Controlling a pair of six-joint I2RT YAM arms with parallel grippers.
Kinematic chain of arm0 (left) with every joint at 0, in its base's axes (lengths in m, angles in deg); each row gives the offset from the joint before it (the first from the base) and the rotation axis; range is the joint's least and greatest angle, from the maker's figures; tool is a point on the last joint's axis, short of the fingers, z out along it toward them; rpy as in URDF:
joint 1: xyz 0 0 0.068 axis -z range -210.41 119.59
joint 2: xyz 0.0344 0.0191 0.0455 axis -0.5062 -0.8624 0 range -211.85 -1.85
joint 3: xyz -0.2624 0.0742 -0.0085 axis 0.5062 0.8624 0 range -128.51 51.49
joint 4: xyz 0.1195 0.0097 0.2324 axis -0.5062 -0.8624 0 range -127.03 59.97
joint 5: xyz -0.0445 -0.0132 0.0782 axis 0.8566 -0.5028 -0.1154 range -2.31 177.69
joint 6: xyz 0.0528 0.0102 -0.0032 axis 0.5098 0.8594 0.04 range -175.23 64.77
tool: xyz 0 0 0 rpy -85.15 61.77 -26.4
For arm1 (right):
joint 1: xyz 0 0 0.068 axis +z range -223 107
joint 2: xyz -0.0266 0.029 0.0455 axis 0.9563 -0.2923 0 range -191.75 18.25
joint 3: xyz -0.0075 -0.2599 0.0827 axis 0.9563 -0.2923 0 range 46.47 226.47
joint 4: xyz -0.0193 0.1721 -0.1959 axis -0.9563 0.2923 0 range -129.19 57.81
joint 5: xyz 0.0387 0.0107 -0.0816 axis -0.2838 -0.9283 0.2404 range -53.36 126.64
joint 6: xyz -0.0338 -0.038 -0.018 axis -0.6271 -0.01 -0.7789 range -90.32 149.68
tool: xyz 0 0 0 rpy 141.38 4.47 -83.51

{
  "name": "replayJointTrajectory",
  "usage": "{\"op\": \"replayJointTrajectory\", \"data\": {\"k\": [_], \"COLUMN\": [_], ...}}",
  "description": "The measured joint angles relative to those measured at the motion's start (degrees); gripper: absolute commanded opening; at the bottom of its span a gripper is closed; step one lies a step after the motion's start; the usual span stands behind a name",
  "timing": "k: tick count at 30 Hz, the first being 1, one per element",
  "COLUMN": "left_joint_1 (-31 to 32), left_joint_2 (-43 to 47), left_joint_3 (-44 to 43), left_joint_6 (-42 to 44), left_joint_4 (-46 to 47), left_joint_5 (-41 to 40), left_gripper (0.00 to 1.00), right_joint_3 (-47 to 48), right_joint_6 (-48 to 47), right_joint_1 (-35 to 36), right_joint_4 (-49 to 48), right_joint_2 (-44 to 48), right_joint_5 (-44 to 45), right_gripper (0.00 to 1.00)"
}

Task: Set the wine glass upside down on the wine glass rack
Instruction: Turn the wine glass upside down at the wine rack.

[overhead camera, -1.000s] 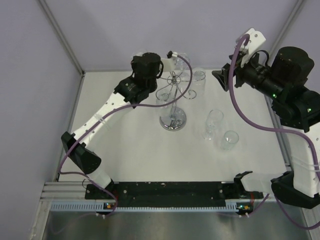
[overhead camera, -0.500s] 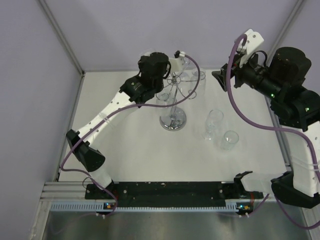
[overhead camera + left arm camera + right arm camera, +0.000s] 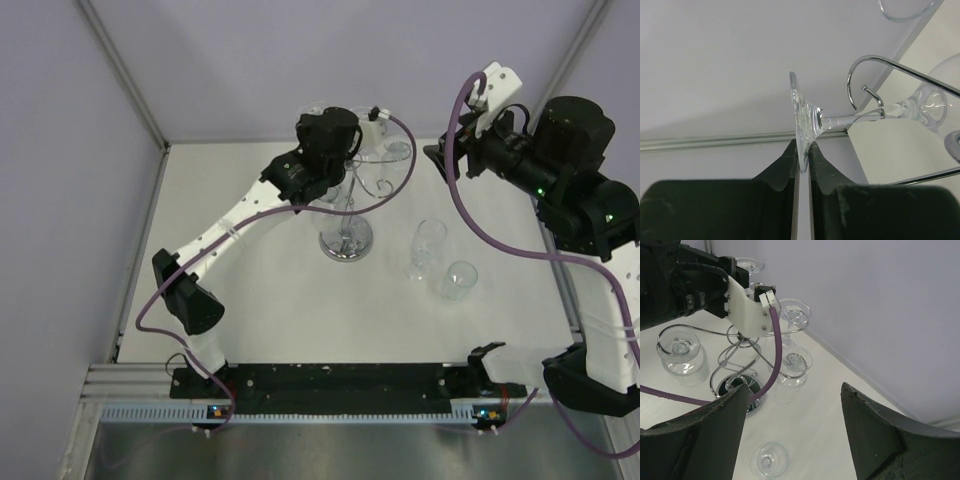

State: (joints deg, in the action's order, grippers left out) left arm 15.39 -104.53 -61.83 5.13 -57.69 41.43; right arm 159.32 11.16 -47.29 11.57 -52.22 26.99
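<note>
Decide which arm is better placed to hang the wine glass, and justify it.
Left. The left hand grips the wine glass by its foot, stem at the rack's curl; the right hand is open, empty, apart.

The wine glass rack (image 3: 346, 242) stands on the table (image 3: 260, 290) toward its far edge, with a loose glass (image 3: 428, 245) to its right and a second glass (image 3: 460, 281) nearer and further right. Above the rack's far side, the wine glass (image 3: 804, 120) has its foot between the fingers of the left gripper (image 3: 801, 160), with its stem lying across a curled arm. The right gripper (image 3: 440, 160) sits right of the rack, apart from it
</note>
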Motion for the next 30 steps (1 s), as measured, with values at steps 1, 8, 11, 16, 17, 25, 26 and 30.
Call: {"op": "replayJointTrajectory", "data": {"k": [1, 8, 11, 16, 17, 25, 26, 30], "left_joint_1": [0.1, 0.2, 0.1, 0.1, 0.1, -0.9, -1.1, -1.9], "left_joint_2": [-0.2, -2.2, -2.9, -3.8, -3.9, -5.0, -5.1, -5.7], "left_joint_3": [0.0, -1.8, -2.1, -2.2, -2.2, -3.2, -3.2, -3.9], "left_joint_6": [0.3, 1.4, 1.9, 3.2, 3.4, 4.9, 5.0, 5.6], "left_joint_4": [0.3, 2.0, 3.3, 4.9, 5.0, 6.4, 6.7, 7.1], "left_joint_5": [-0.2, -0.5, -0.7, -1.0, -1.0, -1.2, -1.2, -1.2], "left_gripper": [0.0, 0.0, 0.0, 0.0, 0.0, 0.0, 0.0, 0.0], "right_joint_3": [0.0, -0.1, -0.4, -0.7, -0.7, -1.0, -1.1, -1.1], "right_joint_6": [0.0, -0.5, -0.5, -0.7, -0.8, -1.0, -1.0, -1.0], "right_joint_1": [0.0, 0.0, 0.0, 0.0, 0.0, 0.0, 0.0, 0.0], "right_joint_4": [0.0, 0.0, 0.0, 0.0, 0.0, -0.1, 0.0, 0.0], "right_joint_2": [0.0, 0.2, 0.5, 0.8, 0.8, 1.4, 1.6, 1.7], "right_joint_5": [0.1, 0.4, 0.6, 0.7, 0.8, 1.1, 1.1, 1.2], "right_gripper": [0.74, 0.74, 0.73, 0.74, 0.74, 0.74, 0.74, 0.74]}}
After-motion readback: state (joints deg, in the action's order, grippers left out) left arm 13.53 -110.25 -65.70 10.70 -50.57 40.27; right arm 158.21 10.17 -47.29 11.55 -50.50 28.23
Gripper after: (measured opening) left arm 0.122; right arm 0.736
